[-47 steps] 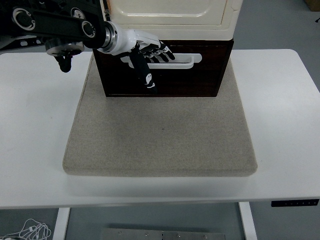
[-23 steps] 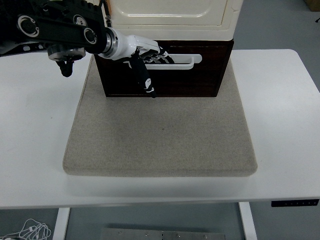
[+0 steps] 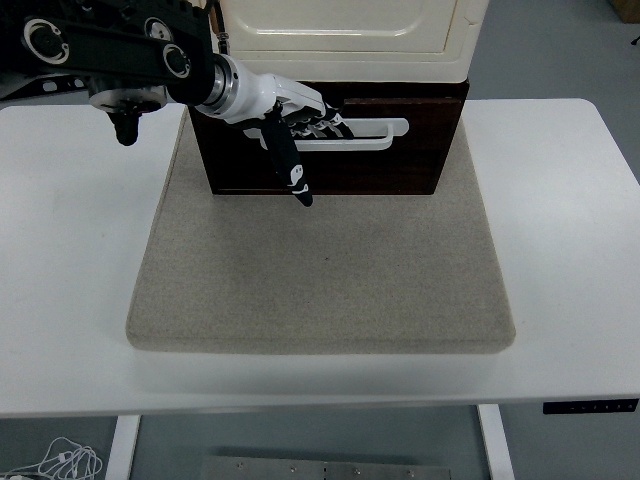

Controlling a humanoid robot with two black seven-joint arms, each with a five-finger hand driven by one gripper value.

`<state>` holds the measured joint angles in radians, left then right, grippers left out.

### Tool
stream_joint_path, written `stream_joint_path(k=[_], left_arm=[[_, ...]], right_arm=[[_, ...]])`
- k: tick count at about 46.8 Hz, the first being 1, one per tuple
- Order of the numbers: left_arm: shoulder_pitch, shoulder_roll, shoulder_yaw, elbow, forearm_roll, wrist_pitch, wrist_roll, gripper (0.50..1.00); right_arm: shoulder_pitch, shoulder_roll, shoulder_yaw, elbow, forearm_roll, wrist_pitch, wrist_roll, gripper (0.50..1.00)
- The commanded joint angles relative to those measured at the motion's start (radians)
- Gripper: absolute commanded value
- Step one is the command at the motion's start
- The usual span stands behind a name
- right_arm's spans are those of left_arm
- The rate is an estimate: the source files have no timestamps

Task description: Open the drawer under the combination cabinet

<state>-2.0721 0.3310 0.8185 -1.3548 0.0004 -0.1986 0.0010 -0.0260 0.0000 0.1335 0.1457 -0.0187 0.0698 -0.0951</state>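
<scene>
The combination cabinet has a cream upper part [image 3: 345, 25] over a dark brown drawer [image 3: 400, 165] with a white bar handle [image 3: 370, 136]. It stands at the back of a grey mat. My left hand [image 3: 305, 125] reaches in from the upper left. Its white and black fingers are curled into the left part of the handle, and the thumb [image 3: 290, 165] points down across the drawer front. The drawer front stands slightly forward of the cabinet. The right arm is out of view.
The grey felt mat [image 3: 320, 270] covers the middle of the white table [image 3: 70, 250] and stretches from the cabinet toward the near edge. Bare table lies on both sides of the mat.
The fingers are still hooked into the handle. The handle and drawer front have shifted a little toward the near edge with the hand.
</scene>
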Motion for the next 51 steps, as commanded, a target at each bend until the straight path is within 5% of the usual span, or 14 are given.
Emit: stream_joint_path(k=[1, 51], left_arm=[[-0.002, 0.002, -0.001, 0.000, 0.000, -0.016, -0.001, 1.000], [-0.082, 0.036, -0.038, -0.004, 0.023, -0.254, -0.016, 1.000]], right_arm=[[0.000, 0.000, 0.000, 0.000, 0.000, -0.001, 0.000, 0.926], [0.000, 0.000, 0.000, 0.000, 0.000, -0.001, 0.000, 0.926]])
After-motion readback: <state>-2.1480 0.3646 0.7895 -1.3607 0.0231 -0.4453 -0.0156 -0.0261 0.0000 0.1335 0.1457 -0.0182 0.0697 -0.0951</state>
